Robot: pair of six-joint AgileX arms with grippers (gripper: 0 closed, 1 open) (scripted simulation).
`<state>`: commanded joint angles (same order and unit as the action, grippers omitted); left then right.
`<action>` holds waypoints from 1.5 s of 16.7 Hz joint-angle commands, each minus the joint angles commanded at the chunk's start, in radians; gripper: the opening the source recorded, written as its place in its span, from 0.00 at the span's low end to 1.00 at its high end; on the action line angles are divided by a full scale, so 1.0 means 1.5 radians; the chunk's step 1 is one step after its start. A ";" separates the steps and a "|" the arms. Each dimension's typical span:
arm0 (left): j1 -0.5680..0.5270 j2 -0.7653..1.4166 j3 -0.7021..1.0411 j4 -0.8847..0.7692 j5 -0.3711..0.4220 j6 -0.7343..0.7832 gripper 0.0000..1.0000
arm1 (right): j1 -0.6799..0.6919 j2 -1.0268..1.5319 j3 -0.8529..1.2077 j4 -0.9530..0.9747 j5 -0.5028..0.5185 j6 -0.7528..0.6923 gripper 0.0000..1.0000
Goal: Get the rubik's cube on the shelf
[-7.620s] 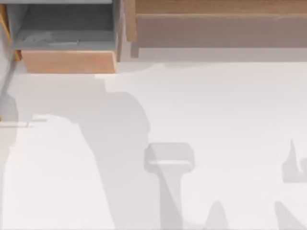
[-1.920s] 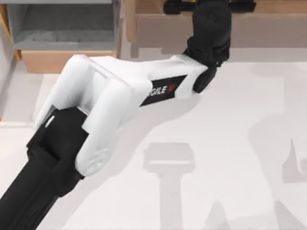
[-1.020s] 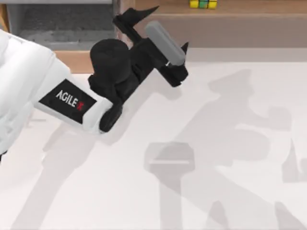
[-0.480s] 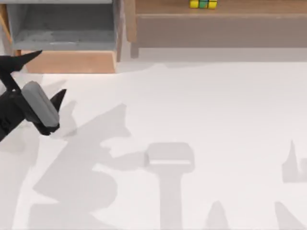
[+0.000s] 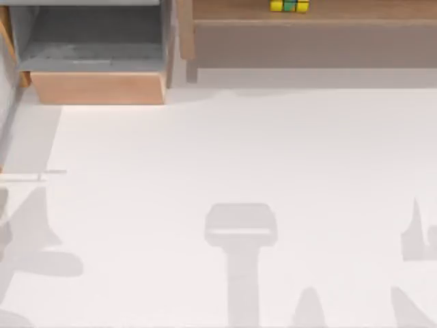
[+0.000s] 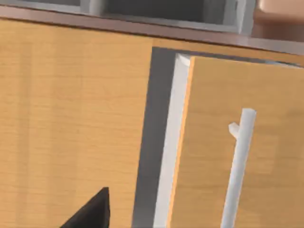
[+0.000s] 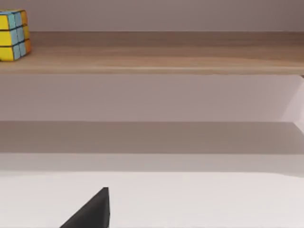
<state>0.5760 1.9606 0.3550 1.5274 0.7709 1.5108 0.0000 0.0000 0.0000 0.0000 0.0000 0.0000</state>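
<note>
The rubik's cube (image 5: 289, 5), with yellow and green tiles, sits on the long brown shelf (image 5: 307, 37) at the top view's far edge, nothing touching it. In the right wrist view the cube (image 7: 14, 35) stands upright on the light wood board (image 7: 166, 59), far from the black tip of my right gripper (image 7: 90, 213). A black part of my left gripper (image 6: 90, 213) shows in the left wrist view, facing a light-wood cabinet front.
A shorter light-wood compartment with grey inner walls (image 5: 95, 51) stands at the far left. The white table (image 5: 239, 157) carries only arm shadows. The left wrist view has a cabinet door (image 6: 247, 142) standing ajar, with a white bar handle (image 6: 237, 161).
My left arm has drawn back to the left and left the top view. The cube stays where it was on the shelf.
</note>
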 joint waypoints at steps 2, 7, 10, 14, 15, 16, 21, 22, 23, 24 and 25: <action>0.055 0.010 0.025 0.005 -0.001 0.031 1.00 | 0.000 0.000 0.000 0.000 0.000 0.000 1.00; 0.095 0.021 0.055 0.009 -0.006 0.053 1.00 | 0.000 0.000 0.000 0.000 0.000 0.000 1.00; 0.093 0.018 0.054 0.008 -0.006 0.053 1.00 | 0.000 0.000 0.000 0.000 0.000 0.000 1.00; 0.070 0.033 0.087 -0.010 -0.032 0.053 1.00 | 0.000 0.000 0.000 0.000 0.000 0.000 1.00; 0.062 0.037 0.098 -0.017 -0.039 0.053 1.00 | 0.000 0.000 0.000 0.000 0.000 0.000 1.00; 0.057 0.040 0.105 -0.021 -0.045 0.053 1.00 | 0.000 0.000 0.000 0.000 0.000 0.000 1.00; 0.055 0.041 0.107 -0.022 -0.046 0.053 0.92 | 0.000 0.000 0.000 0.000 0.000 0.000 1.00; 0.055 0.041 0.107 -0.022 -0.046 0.053 0.85 | 0.000 0.000 0.000 0.000 0.000 0.000 1.00; 0.055 0.041 0.107 -0.022 -0.046 0.053 0.77 | 0.000 0.000 0.000 0.000 0.000 0.000 1.00; 0.055 0.041 0.107 -0.022 -0.046 0.053 0.70 | 0.000 0.000 0.000 0.000 0.000 0.000 1.00; 0.055 0.041 0.107 -0.022 -0.046 0.053 0.62 | 0.000 0.000 0.000 0.000 0.000 0.000 1.00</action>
<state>0.6589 2.0223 0.5158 1.4948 0.7017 1.5897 0.0000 0.0000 0.0000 0.0000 0.0000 0.0000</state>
